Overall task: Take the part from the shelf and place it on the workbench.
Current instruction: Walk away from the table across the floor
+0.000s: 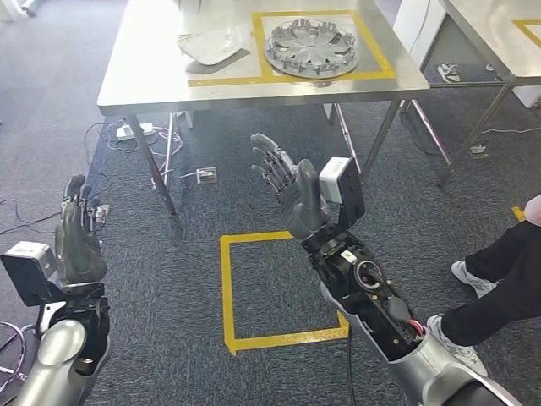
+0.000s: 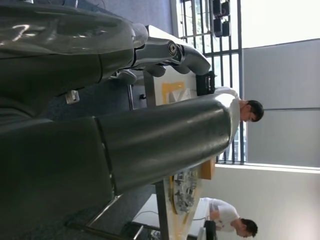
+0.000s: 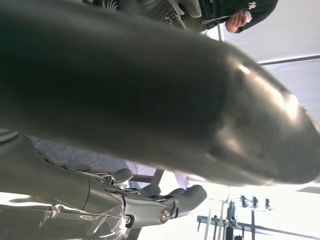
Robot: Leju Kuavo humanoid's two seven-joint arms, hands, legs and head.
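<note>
A silver wheel cover (image 1: 312, 47) lies flat inside a yellow taped rectangle on the metal workbench (image 1: 146, 85) ahead of me; the left wrist view catches it edge-on as the wheel cover (image 2: 184, 190). My right hand (image 1: 285, 182) is raised in front of the bench's near edge, fingers spread, holding nothing. In the right wrist view its thumb (image 3: 241, 125) and fingers (image 3: 151, 200) are apart and empty. My left hand (image 1: 78, 237) hangs low over the carpet at the left, fingers extended upward, empty; its thumb (image 2: 166, 140) and fingers (image 2: 166, 50) show apart.
A white moulded part (image 1: 214, 42) lies on the bench left of the wheel cover. A yellow taped square (image 1: 281, 288) marks the carpet. Cables and a power strip (image 1: 137, 131) lie under the bench. A second table (image 1: 498, 34) stands at the right. A person's legs (image 1: 498, 279) are at my right.
</note>
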